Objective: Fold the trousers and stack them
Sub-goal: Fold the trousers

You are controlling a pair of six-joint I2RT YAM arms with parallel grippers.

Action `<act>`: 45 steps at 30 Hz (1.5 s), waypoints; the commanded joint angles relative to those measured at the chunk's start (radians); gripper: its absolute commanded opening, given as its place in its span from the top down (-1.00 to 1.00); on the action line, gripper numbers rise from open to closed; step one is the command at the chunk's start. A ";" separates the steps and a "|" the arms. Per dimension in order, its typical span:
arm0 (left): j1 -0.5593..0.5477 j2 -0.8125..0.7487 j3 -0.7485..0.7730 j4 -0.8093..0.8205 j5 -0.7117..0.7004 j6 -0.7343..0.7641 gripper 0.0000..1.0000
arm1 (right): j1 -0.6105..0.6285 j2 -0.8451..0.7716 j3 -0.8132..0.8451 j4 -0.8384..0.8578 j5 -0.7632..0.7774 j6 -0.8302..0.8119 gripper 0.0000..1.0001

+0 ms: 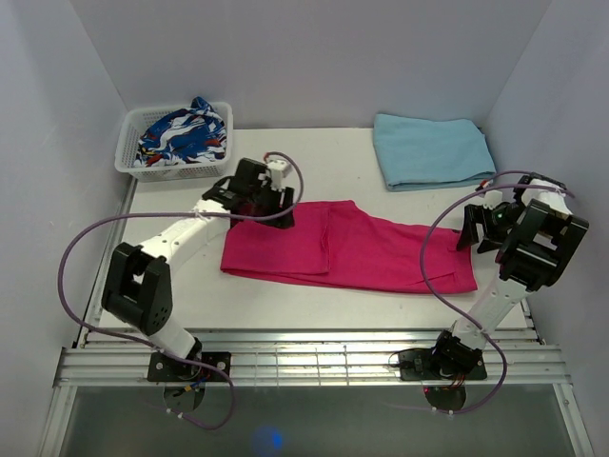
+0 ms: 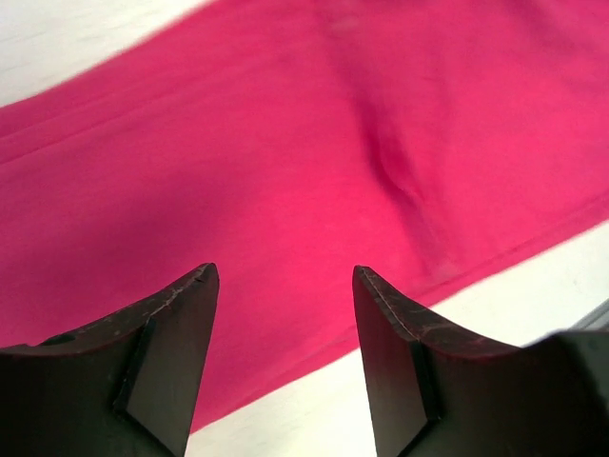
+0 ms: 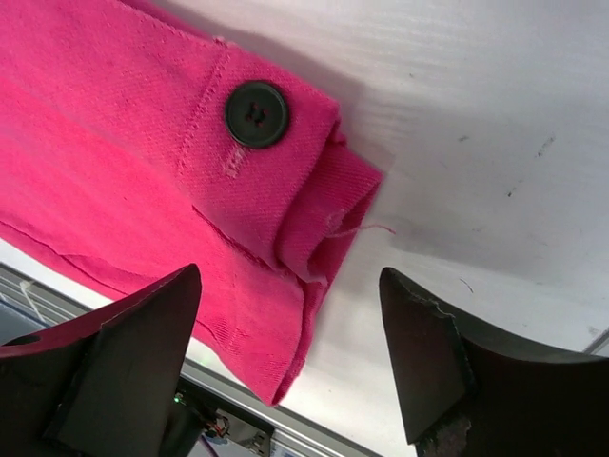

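Note:
The magenta-pink trousers [image 1: 347, 249] lie flat across the middle of the white table, folded lengthwise, running from left to right. My left gripper [image 1: 274, 211] is open and empty above their upper left corner; in the left wrist view the pink fabric [image 2: 285, 143] fills the picture beyond the open fingers [image 2: 181, 314]. My right gripper [image 1: 476, 238] is open and empty just off their right end. The right wrist view shows the waistband corner [image 3: 285, 190] with a dark button [image 3: 256, 113] between and beyond the open fingertips [image 3: 419, 324].
A folded light blue cloth [image 1: 430, 149] lies at the back right. A white basket [image 1: 133, 157] with a blue-white-red patterned garment [image 1: 183, 133] stands at the back left. White walls close in the sides. A metal rail [image 1: 304, 362] runs along the near table edge.

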 commanded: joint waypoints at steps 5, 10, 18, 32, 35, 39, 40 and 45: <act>-0.330 0.146 0.147 -0.048 -0.387 -0.122 -0.46 | 0.019 -0.040 -0.079 0.091 0.035 0.112 -0.70; -0.436 0.306 0.259 -0.119 -0.482 -0.199 -0.41 | 0.022 -0.042 -0.124 0.141 0.045 0.149 -0.73; -0.464 0.493 0.400 -0.194 -0.545 -0.250 -0.10 | 0.022 -0.050 -0.170 0.168 0.048 0.147 -0.73; -0.489 0.420 0.365 -0.199 -0.527 -0.192 1.00 | 0.025 -0.039 -0.157 0.165 0.035 0.142 -0.72; -0.493 0.389 0.360 -0.200 -0.516 -0.187 1.00 | 0.028 -0.040 -0.157 0.162 0.032 0.141 -0.73; -0.495 0.364 0.342 -0.202 -0.482 -0.187 1.00 | 0.030 -0.043 -0.160 0.161 0.031 0.141 -0.72; -0.499 0.364 0.340 -0.202 -0.476 -0.187 1.00 | 0.030 -0.043 -0.159 0.161 0.032 0.139 -0.72; -0.504 0.410 0.343 -0.206 -0.439 -0.201 0.85 | 0.033 -0.042 -0.156 0.156 0.031 0.138 -0.73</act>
